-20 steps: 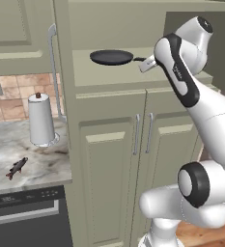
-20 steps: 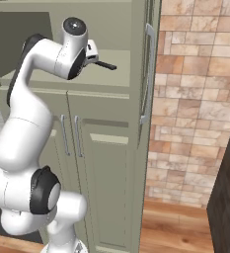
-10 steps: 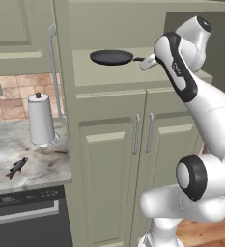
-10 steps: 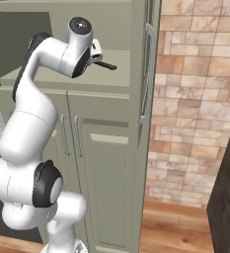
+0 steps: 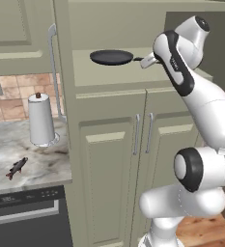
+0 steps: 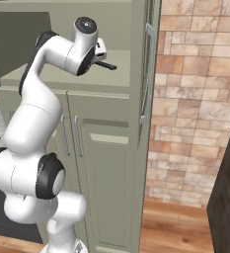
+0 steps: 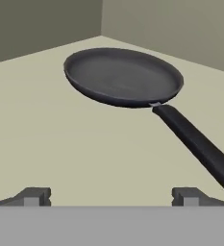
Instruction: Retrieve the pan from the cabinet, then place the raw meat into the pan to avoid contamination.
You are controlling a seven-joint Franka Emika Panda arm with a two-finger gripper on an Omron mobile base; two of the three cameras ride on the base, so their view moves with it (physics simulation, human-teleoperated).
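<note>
The dark round pan (image 5: 111,57) lies flat on a shelf inside the open upper part of the tall sage-green cabinet (image 5: 109,178), with its black handle pointing right. My gripper (image 5: 147,61) hovers at the handle's end, a little off the shelf. In the hand view the pan (image 7: 123,77) is just ahead and the gripper (image 7: 111,197) is open with nothing between its fingertips. The handle (image 7: 195,141) runs past the outside of the right fingertip (image 7: 188,196). The raw meat, a small dark fish (image 5: 16,167), lies on the marble counter (image 5: 41,159) at the left.
A paper-towel roll (image 5: 40,119) stands on the counter behind the fish. A dishwasher front (image 5: 27,217) sits below the counter. One open cabinet door with a long silver handle (image 5: 52,72) swings out at left, the other (image 6: 147,74) at right beside a brick wall (image 6: 195,99).
The arm has shifted slightly, and the hand has edged a little nearer the pan's handle. The pan and fish have not moved, and the jaws stay open.
</note>
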